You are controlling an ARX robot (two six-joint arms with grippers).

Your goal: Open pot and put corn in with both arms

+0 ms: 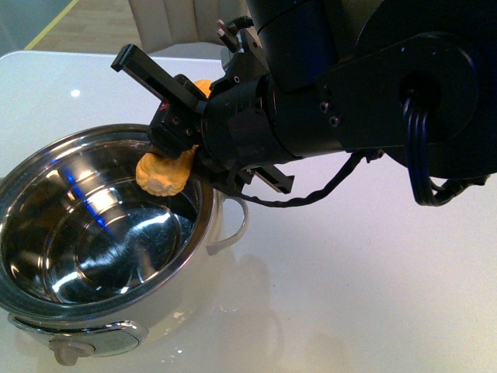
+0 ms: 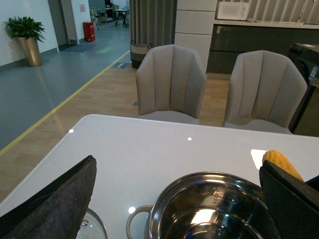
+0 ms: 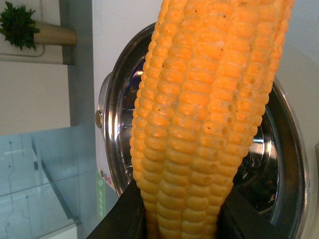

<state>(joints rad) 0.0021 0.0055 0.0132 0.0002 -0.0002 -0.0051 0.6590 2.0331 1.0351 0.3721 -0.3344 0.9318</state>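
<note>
The pot (image 1: 203, 221) stands open at the table's near left, shiny steel inside, cream-white outside, with a white loop handle (image 1: 233, 227) and a front knob (image 1: 66, 353). My right gripper (image 1: 180, 124) is shut on the corn (image 1: 163, 176) and holds it above the pot's far right rim. In the right wrist view the corn (image 3: 209, 114) fills the frame between the black fingers (image 3: 119, 219), with the pot (image 3: 113, 114) behind. My left gripper (image 2: 177, 167) is open and empty off to the side of the pot (image 2: 214, 209). The corn's tip (image 2: 281, 160) shows beside one finger (image 2: 289, 204).
A glass lid (image 2: 93, 228) lies on the white table (image 2: 149, 149) beside the pot's handle. Two grey chairs (image 2: 172, 82) stand behind the table's far edge. The bulky right arm (image 1: 388, 85) fills the upper right of the front view.
</note>
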